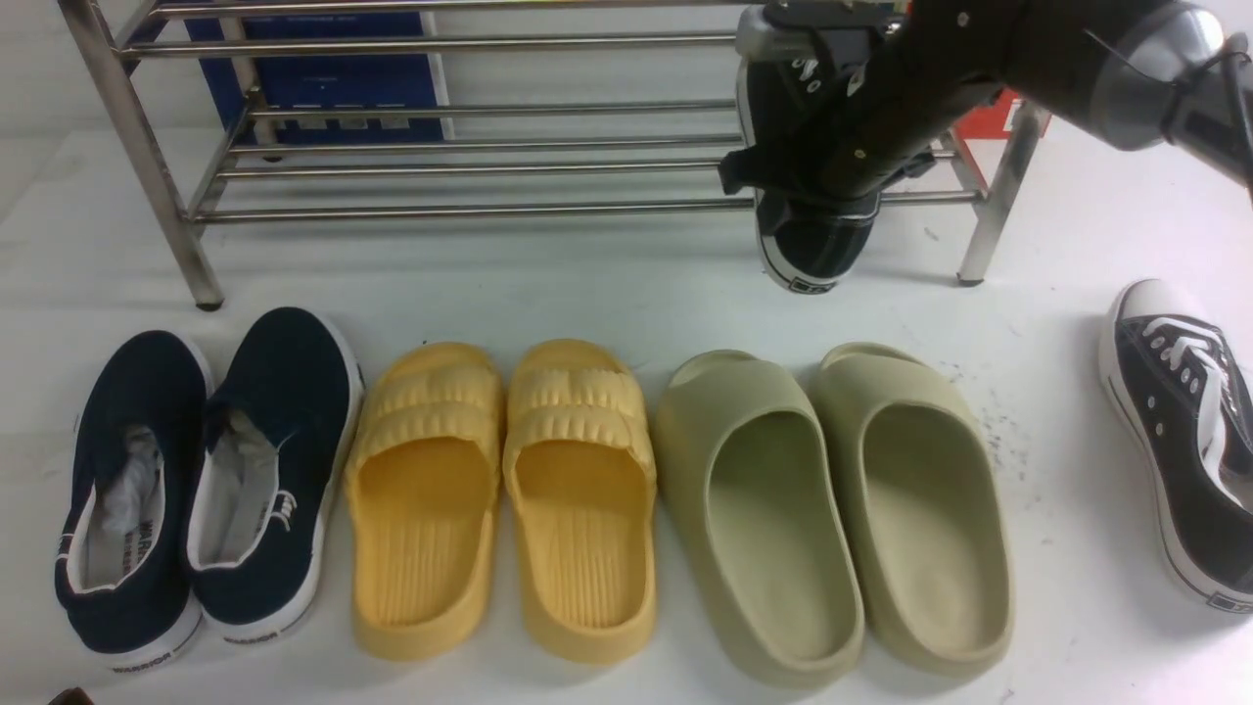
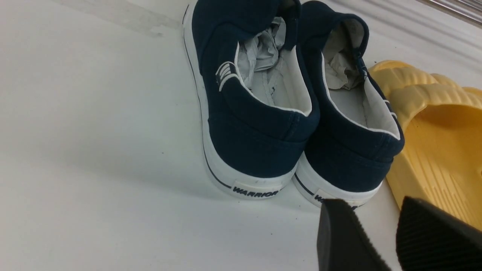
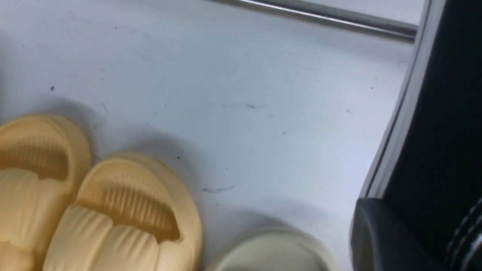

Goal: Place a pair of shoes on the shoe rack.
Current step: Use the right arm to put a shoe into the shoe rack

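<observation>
My right gripper point(image 1: 830, 147) is shut on one black sneaker point(image 1: 811, 240) and holds it at the right end of the steel shoe rack point(image 1: 470, 209), heel toward me and hanging past the front lower bar. I cannot tell whether it rests on the bars. In the right wrist view, the sneaker's black side and white sole edge point(image 3: 444, 113) fill the edge beside one finger point(image 3: 380, 233). The second black sneaker point(image 1: 1180, 431) lies on the floor at far right. My left gripper point(image 2: 371, 214) is open and empty, just behind the navy shoes' heels.
A row stands on the white floor in front of the rack: navy slip-on shoes point(image 1: 196, 480), yellow slippers point(image 1: 499, 490), green slippers point(image 1: 832, 499). A blue box point(image 1: 333, 78) and a red box point(image 1: 984, 117) stand behind the rack. A rack bar point(image 3: 320, 15) shows in the right wrist view.
</observation>
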Available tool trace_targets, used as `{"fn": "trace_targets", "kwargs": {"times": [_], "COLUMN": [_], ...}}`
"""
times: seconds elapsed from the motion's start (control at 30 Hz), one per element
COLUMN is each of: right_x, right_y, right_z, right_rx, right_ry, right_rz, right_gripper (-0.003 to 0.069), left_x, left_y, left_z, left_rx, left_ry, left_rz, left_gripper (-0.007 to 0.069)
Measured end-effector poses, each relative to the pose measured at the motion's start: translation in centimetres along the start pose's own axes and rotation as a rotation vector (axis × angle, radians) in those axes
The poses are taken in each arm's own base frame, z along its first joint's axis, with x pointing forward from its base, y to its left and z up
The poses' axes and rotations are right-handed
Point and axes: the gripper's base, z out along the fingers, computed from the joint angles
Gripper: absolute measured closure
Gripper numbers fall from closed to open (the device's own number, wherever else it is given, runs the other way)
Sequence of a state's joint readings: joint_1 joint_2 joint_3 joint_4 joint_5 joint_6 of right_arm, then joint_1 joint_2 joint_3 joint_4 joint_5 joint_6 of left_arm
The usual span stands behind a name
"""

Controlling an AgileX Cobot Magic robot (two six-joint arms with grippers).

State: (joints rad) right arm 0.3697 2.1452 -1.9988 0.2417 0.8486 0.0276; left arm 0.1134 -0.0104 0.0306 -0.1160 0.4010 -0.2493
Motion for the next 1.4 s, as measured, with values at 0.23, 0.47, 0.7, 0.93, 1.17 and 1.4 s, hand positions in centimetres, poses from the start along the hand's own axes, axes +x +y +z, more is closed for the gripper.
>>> {"fn": "trace_targets", "kwargs": {"times": [0.23, 0.47, 0.7, 0.93, 1.17, 1.4], "right_x": [-0.1, 0.5, -0.2, -0.8, -0.9, -1.4], "right_y": [-0.1, 0.4, 1.0, 1.3, 1.1, 0.9], "right_z": [1.2, 1.3, 0.4, -0.2, 0.5, 1.6], "right_rx": [-0.014, -0.032, -0.052, -0.054, -0.047, -0.048], "right_ry": [-0.031, 0.033, 0.026, 0.001, -0.001, -0.009], "right_rz": [0.021, 0.023, 0.023, 0.01, 0.004, 0.002], "right_gripper": [0.0621, 0.0621, 0.0621, 0.062, 0.062, 0.062], "left_x": [0.0, 0.0, 0.0, 0.0, 0.0, 0.0], "left_y": [0.0, 0.0, 0.0, 0.0, 0.0, 0.0], "left_z": [0.0, 0.0, 0.0, 0.0, 0.0, 0.0], "left_rx": [0.0, 0.0, 0.0, 0.0, 0.0, 0.0], "left_ry": [0.0, 0.0, 0.0, 0.0, 0.0, 0.0], "left_rz": [0.0, 0.0, 0.0, 0.0, 0.0, 0.0], "left_gripper": [0.0386, 0.0386, 0.0386, 0.0386, 0.0386, 0.0386]}}
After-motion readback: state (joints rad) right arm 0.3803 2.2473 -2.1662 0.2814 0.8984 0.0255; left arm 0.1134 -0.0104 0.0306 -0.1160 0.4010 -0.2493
